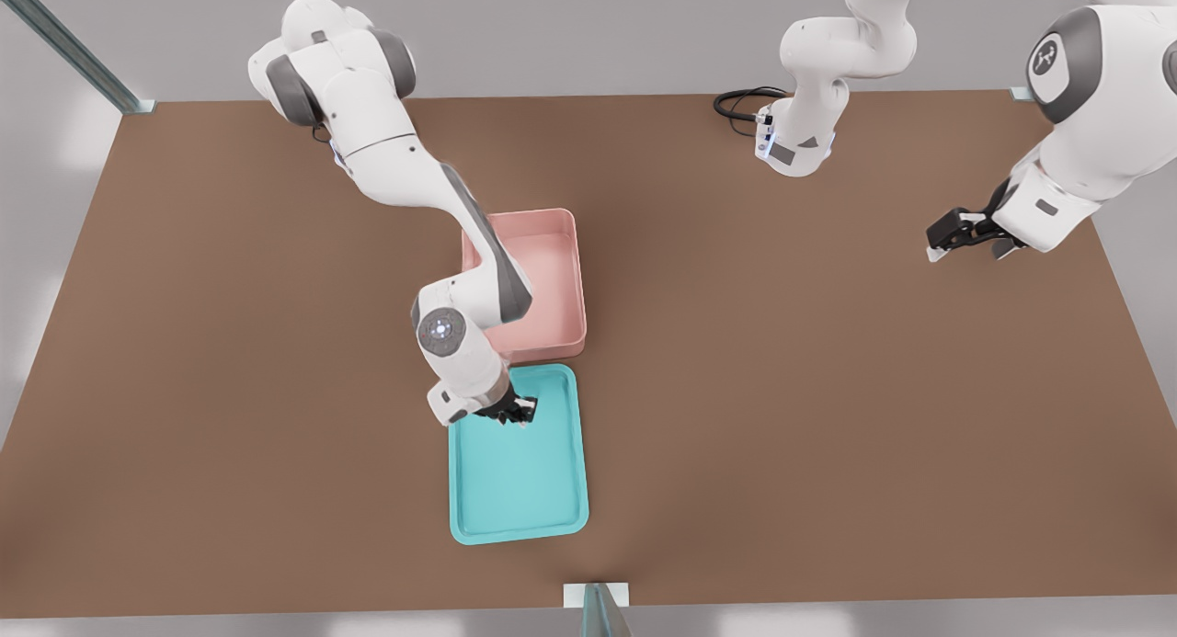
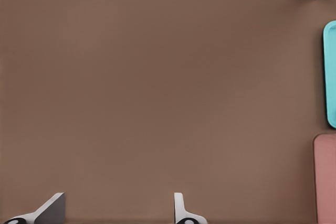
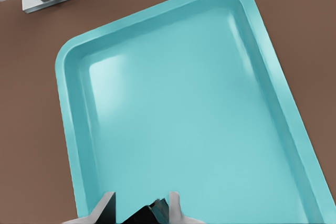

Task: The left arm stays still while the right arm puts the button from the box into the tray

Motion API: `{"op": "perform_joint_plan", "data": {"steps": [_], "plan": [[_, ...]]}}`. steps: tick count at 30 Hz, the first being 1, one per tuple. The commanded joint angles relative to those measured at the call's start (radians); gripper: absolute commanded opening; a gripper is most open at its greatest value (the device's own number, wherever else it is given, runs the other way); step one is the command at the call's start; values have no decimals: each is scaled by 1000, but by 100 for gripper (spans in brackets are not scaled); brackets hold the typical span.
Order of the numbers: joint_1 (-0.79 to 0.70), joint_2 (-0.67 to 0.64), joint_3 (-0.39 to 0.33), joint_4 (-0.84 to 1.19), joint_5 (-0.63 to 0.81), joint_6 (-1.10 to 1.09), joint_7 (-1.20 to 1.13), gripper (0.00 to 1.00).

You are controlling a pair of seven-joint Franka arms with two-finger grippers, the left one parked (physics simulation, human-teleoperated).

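The right arm reaches over the pink box (image 1: 577,278), and its gripper (image 1: 517,411) hangs low over the end of the turquoise tray (image 1: 519,490) nearest the box. In the right wrist view the gripper (image 3: 140,208) has a small black blocky body, the button (image 3: 150,214), held between its two pale fingers (image 3: 107,207). The button's yellow cap is hidden. The tray (image 3: 199,119) floor below is bare. What shows of the box's inside holds nothing; the arm covers part of it.
The box and tray sit end to end in the middle of a brown table (image 1: 828,389). Metal posts stand at the table's near edge (image 1: 596,609) and far left corner (image 1: 119,95). The parked arm's view catches the tray's edge (image 2: 331,72) and the box's edge (image 2: 326,177).
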Motion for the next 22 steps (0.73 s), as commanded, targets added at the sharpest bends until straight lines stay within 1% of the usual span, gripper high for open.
{"op": "perform_joint_plan", "data": {"steps": [1,2,3,4,5,6,7,8,9,10,11,12,13,14,17,22], "plan": [[-17,65,0,43,53,-48,-318,47],[-18,67,0,62,55,-50,-316,80],[-20,70,0,71,53,-57,-319,100],[-26,70,0,91,53,-80,-318,100],[-35,70,0,138,53,-151,-316,100],[-36,65,-6,239,41,-287,-313,100],[-32,36,-61,345,19,-491,-325,100],[-40,-132,-49,335,-192,-657,-370,100],[-119,-252,-37,319,-292,-773,-551,100],[-288,-401,78,235,-326,-792,-646,100],[-360,-464,47,235,-324,-881,-663,100],[-389,-455,-12,255,-317,-912,-709,100],[-431,-449,-13,260,-323,-941,-815,100],[-458,-449,-12,250,-311,-961,-812,100],[-411,-435,0,260,-327,-919,-801,100],[-414,-430,-1,252,-331,-913,-805,100]]}}
